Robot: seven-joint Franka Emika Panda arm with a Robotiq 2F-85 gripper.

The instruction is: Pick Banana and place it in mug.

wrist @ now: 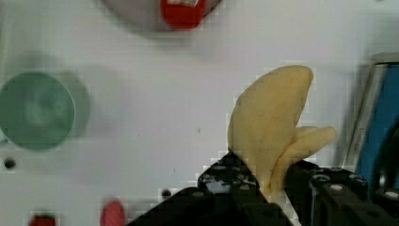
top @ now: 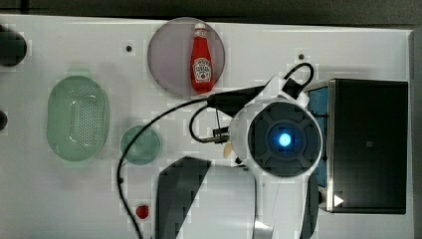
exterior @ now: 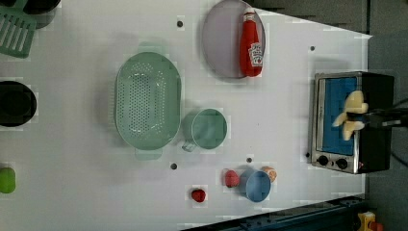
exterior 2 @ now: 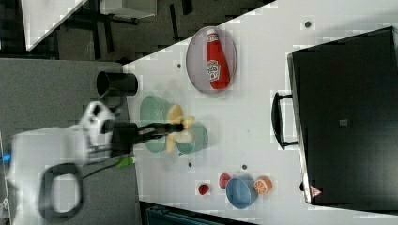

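With the pale yellow curved toy banana (wrist: 270, 127) pinched in the black gripper (wrist: 263, 188), apparently aloft, placement into the small round dull-green mug (wrist: 35, 110), left of centre in the top view, is outstanding.

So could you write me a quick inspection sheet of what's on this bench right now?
Surface: white table.
Job's things: banana held in the air; green mug upright beside the basket, nothing seen inside.
Clutter: ketchup bottle lying on a plate; blue cup among small fruit pieces; toaster oven.
Grippers: gripper shut on the banana.
Cables: black cable looping from the arm across the table.
Surroundings: dark floor past the table edge.
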